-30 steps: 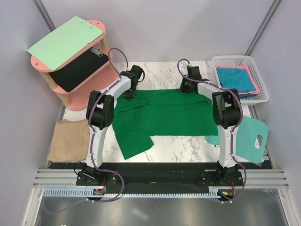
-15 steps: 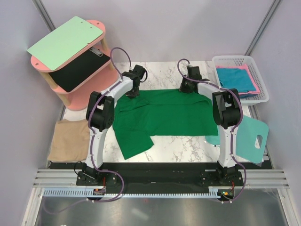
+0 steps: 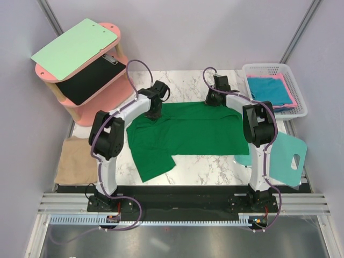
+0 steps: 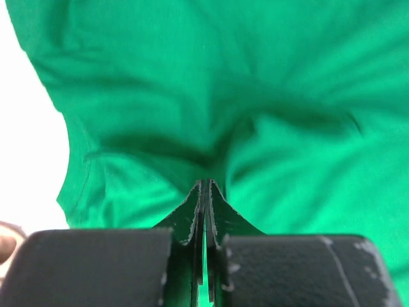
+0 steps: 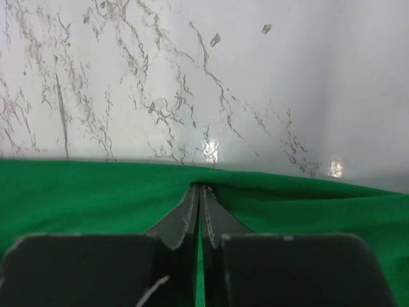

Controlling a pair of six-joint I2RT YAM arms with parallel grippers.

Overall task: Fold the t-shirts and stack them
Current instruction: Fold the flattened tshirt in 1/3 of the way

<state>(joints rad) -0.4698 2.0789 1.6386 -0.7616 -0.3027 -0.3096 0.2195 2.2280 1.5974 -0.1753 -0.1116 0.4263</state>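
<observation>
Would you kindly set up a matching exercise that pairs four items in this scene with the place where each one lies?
Items:
1. green t-shirt
2. tan t-shirt
3. teal-blue t-shirt
4. pale green clipboard

Places:
A. in the white basket
B. on top of the pink shelf
C. spread across the middle of the table
D. at the table's near left edge

Pairs: 1-C, 2-D, 3-A, 4-B

The top camera looked steeply down from behind the arm bases (image 3: pixel 105 203) over the whole counter (image 3: pixel 204 164); each wrist camera peered closely along its fingers (image 4: pixel 186 216) — all shared the dark green t-shirt (image 3: pixel 193 131).
</observation>
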